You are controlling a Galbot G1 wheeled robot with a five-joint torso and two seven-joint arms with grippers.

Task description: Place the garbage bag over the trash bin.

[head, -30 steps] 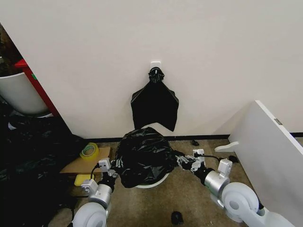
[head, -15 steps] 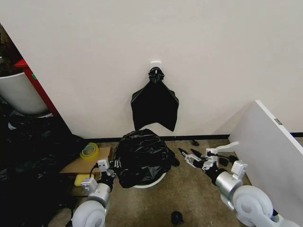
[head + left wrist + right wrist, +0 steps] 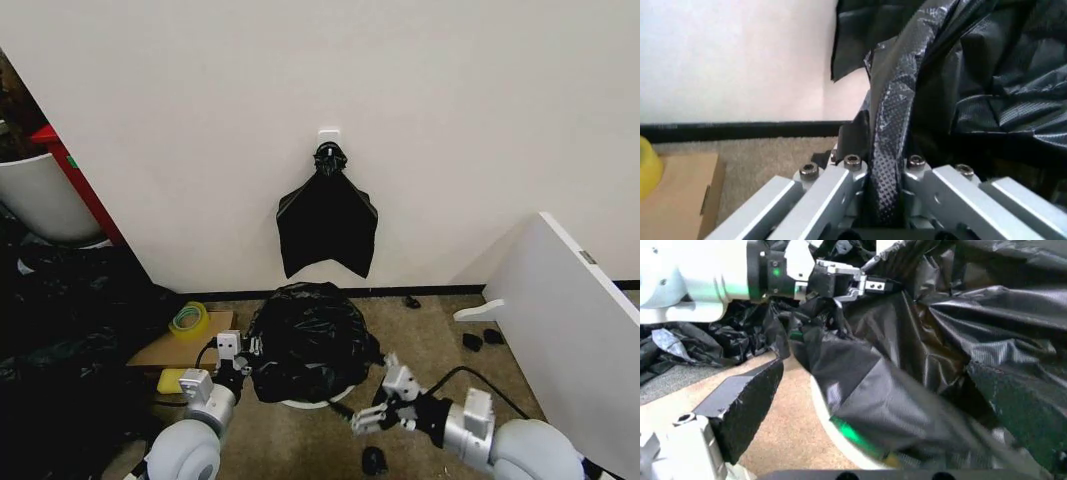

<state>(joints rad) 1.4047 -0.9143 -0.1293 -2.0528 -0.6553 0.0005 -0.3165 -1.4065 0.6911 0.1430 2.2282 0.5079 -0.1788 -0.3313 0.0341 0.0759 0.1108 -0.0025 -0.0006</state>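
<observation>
The glossy black garbage bag is draped over the trash bin, whose cream-white rim peeks out below its front. My left gripper is at the bag's left side, shut on a bunched strip of its edge. In front of the bin, to the right, my right gripper is open. In the right wrist view one black finger stands beside a hanging fold of the bag, with the bin's wall behind. That view also shows the left gripper pinching the bag.
A kite-shaped bunch of black bags hangs on the wall behind. A white board leans at the right. A cardboard box with a yellow tape roll and dark sheeting lie left. A small black object sits on the carpet.
My right gripper left the bag's right side, drew off to the right, then swung round in front of the bin. The left gripper kept its hold.
</observation>
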